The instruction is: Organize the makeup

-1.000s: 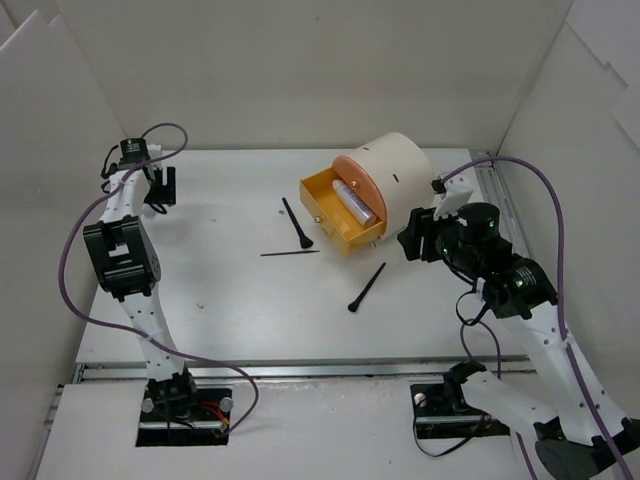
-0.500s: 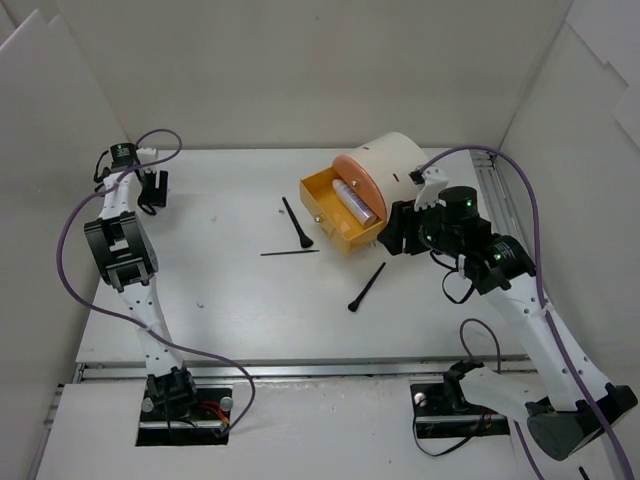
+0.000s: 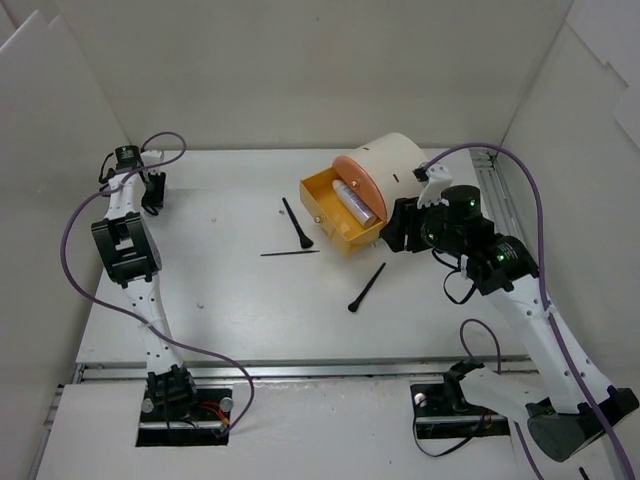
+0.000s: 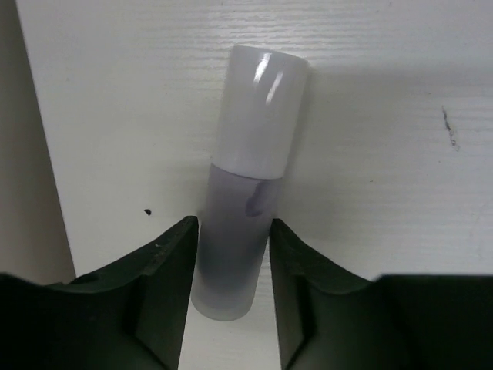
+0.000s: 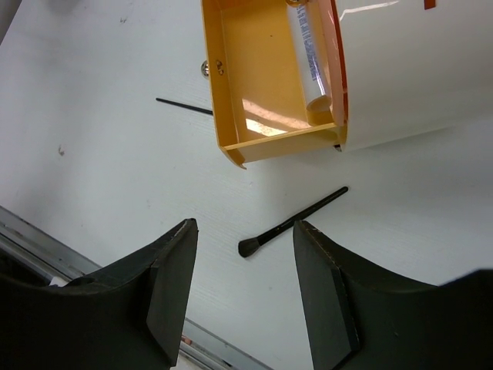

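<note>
Makeup tube [image 4: 246,185], frosted and capped, lies on the surface [image 4: 385,116] at far left. Its near end is clenched between the fingers of the left end effector [image 4: 231,247], and its long axis runs straight away, cap outermost. Rightward, a short black brush [image 3: 296,224] lies loose. An open yellow drawer [image 5: 262,77] holds one clear tube [image 5: 308,54] lengthwise. The right end effector [image 5: 245,231] hangs released over a long black brush [image 5: 291,223].

Frosted plastic tube [image 4: 246,181], glossy orange drawer [image 5: 262,62]
</note>
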Available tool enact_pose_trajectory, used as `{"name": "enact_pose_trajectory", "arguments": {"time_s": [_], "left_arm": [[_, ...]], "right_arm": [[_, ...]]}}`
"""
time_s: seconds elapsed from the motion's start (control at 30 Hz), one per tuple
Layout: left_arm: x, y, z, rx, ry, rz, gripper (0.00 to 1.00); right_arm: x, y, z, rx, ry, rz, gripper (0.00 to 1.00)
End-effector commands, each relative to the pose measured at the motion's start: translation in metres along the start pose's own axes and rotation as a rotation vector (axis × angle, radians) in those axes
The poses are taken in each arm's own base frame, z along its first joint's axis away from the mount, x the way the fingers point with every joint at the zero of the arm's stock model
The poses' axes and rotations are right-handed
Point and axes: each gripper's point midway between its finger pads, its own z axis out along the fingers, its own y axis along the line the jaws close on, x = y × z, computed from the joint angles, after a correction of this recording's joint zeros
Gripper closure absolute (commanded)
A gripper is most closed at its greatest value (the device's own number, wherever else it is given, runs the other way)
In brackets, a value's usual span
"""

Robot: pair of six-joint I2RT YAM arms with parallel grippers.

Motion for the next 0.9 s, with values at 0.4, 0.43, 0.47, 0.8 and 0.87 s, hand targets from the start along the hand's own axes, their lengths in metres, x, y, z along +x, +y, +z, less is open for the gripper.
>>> {"name": "enact_pose_trajectory", "arguments": {"time_s": [0.4,0.43,0.47,0.8,0.87], "left_arm": [[-0.083,-0.008,-0.116,0.037,-0.249,-0.096,1.00],[-0.092,-0.010,-0.131,0.050,-0.282,-0.120,1.00],[-0.110,-0.019,-0.163,0.063,-0.346,-0.138,1.00],[-0.123,-0.173,-0.321,0.647,-0.461,-0.588,1.00],[-0.131,-0.209,-0.367,0.750,-0.517,-0.649,1.00]], "right_arm": [[-0.036,-0.001,-0.026,0.038,-0.165,0.017,0.50],[-0.037,-0.001,-0.030,0.040,-0.175,0.019,0.50],[-0.037,-0.001,-0.031,0.043,-0.179,0.018,0.50],[-0.051,-0.024,-0.047,0.174,-0.255,0.003,0.50],[-0.055,-0.028,-0.052,0.199,-0.278,0.010,0.49]]}}
